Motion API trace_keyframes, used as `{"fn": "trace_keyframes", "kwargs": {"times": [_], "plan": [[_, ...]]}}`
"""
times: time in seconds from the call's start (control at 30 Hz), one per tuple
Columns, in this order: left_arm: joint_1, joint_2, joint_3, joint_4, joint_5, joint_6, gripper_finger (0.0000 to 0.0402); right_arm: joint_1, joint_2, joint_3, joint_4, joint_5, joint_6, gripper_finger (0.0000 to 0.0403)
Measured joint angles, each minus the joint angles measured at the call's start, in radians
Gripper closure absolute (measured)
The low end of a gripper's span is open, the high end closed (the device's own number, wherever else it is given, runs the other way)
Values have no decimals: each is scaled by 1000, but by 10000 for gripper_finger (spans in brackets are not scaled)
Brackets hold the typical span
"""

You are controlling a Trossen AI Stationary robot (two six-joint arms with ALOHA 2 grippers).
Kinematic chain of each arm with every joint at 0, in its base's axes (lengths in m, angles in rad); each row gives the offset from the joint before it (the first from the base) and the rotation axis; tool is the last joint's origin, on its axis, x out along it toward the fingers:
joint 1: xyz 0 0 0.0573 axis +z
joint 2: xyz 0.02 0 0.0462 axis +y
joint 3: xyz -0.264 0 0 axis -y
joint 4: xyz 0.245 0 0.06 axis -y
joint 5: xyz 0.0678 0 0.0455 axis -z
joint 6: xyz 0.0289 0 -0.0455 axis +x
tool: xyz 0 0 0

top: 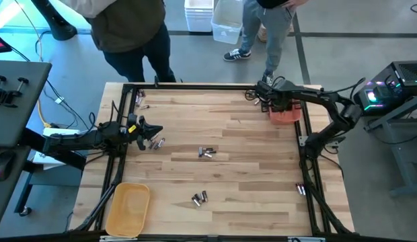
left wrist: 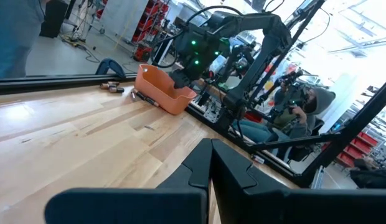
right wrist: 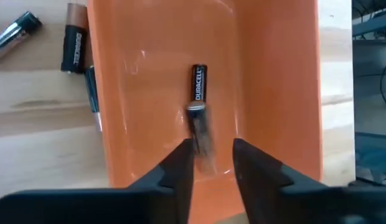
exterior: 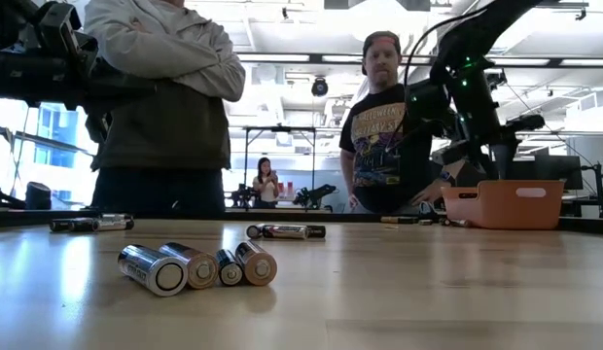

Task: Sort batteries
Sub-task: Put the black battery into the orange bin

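A: Where are the batteries sitting right now?

B: Two are showing inside the orange tray (right wrist: pixel 277 93): a black-and-copper Duracell cell (right wrist: pixel 199 83) is lying on the tray floor, and a second, blurred cell (right wrist: pixel 203 134) is showing just in front of the right gripper (right wrist: pixel 213 163), between its fingers and the Duracell one. I cannot tell whether that blurred one is touching anything.

A: So the fingers are holding it?

B: No. The right fingers are standing narrowly apart with a gap between them, gripping nothing, directly over the tray at the far right part of the bench (top: pixel 242 178).

A: And the loose ones?

B: A few cells (right wrist: pixel 73 46) are lying on the wood just beside the tray's outer wall. A cluster of four (exterior: pixel 196 266) is lying in the middle of the bench, another four (top: pixel 200 198) nearer the front edge, a few (top: pixel 157 142) just beside the left gripper (top: pixel 153 130), some (top: pixel 140 101) near the far left corner, and one or two (top: pixel 300 189) by the right frame rail.

A: What is the left arm doing?

B: It is hanging over the bench's left side, its fingers pressed together and holding nothing. A yellow tray (top: pixel 128 209) is sitting at the front left corner.

A: Anyone nearby?

B: Two people (exterior: pixel 163 107) are standing behind the far edge.
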Motion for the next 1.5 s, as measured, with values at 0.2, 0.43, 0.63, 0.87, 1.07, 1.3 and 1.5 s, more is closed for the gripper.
{"fn": "trace_keyframes", "kwargs": {"times": [0.2,0.43,0.63,0.87,1.07,1.3,1.5], "plan": [[0,0,0,0,0,0,401,6,-12,31,-14,-28,-51,230],[0,0,0,0,0,0,401,219,-157,169,112,-68,-111,216],[0,0,0,0,0,0,401,577,-127,213,328,-234,19,216],[0,0,0,0,0,0,401,919,177,291,445,-301,171,215],[0,0,0,0,0,0,401,1089,397,481,471,-300,264,215],[0,0,0,0,0,0,401,1170,635,785,379,-283,404,215],[0,0,0,0,0,0,401,1157,828,1094,107,-278,469,215]]}}
